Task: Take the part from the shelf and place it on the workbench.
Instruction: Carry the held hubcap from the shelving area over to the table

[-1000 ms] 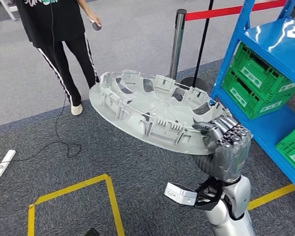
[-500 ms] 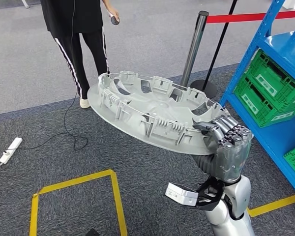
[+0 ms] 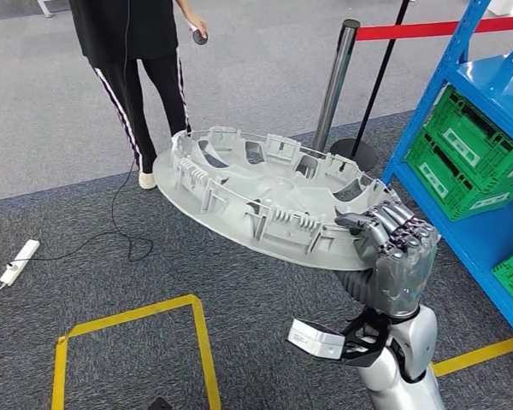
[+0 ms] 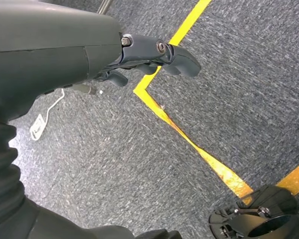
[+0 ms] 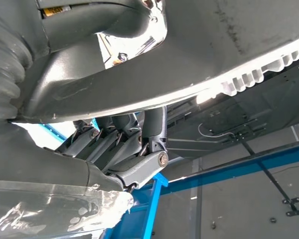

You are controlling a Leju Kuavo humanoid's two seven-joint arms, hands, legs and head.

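Held aloft over the grey carpet (image 3: 254,290) by the right hand (image 3: 391,260), fingers (image 3: 402,229) curled over its near rim: a grey wheel cover (image 3: 267,201), ribbed side up, tilted, extending leftward from the blue shelf (image 3: 483,137). Left hand (image 4: 102,50) hanging empty, fingers loosely apart.

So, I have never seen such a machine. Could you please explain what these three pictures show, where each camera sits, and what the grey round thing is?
This is a humanoid robot with two silver arms. The wide picture comes from its head, looking down. There its right hand grips the rim of a large grey round part, carried above the carpet. A blue shelf with green crates stands at the right, and a person stands ahead. The other two cameras sit at the wrists. One shows the left hand holding nothing, above carpet with yellow tape. The other looks from beneath the part at the right hand's fingers.
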